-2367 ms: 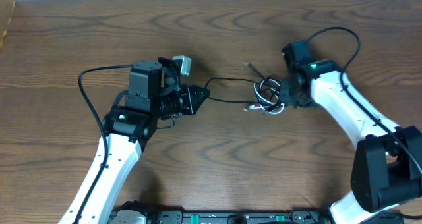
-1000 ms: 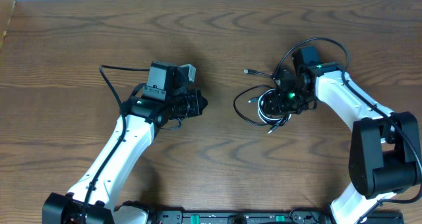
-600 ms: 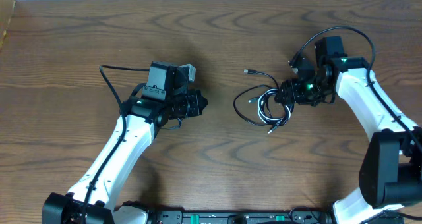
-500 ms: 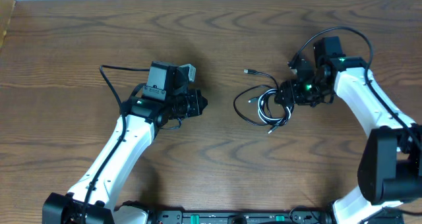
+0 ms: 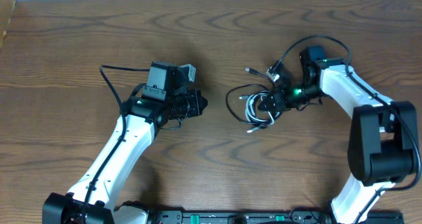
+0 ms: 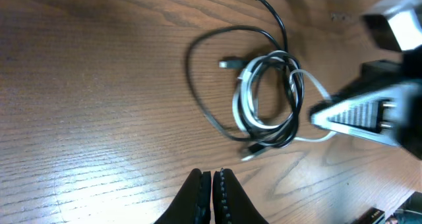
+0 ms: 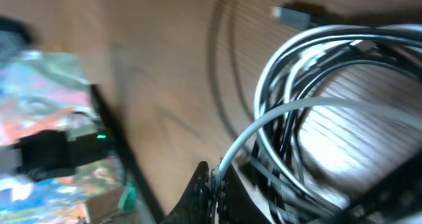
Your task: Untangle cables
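The white cable (image 5: 252, 109) and the black cable (image 5: 232, 100) lie coiled together in small loops at mid-table. In the left wrist view the white coil (image 6: 249, 99) sits inside the black loop (image 6: 194, 85). My right gripper (image 5: 271, 100) is shut on the white cable (image 7: 277, 118) at the tangle's right side; the black strands (image 7: 310, 85) wrap around it. A plug end (image 5: 250, 70) points up-left. My left gripper (image 5: 200, 104) is shut and empty, apart from the tangle to its right; its fingertips (image 6: 211, 184) are pressed together.
The wooden table (image 5: 211, 165) spreads all round. Thick black arm wires (image 5: 112, 69) run by the left arm and loop above the right arm (image 5: 316, 43). The table's far edge is at the top.
My right gripper has moved left and down with the white cable, dragging the tangle left. Earlier the left gripper let go of the black cable. The left arm is still.
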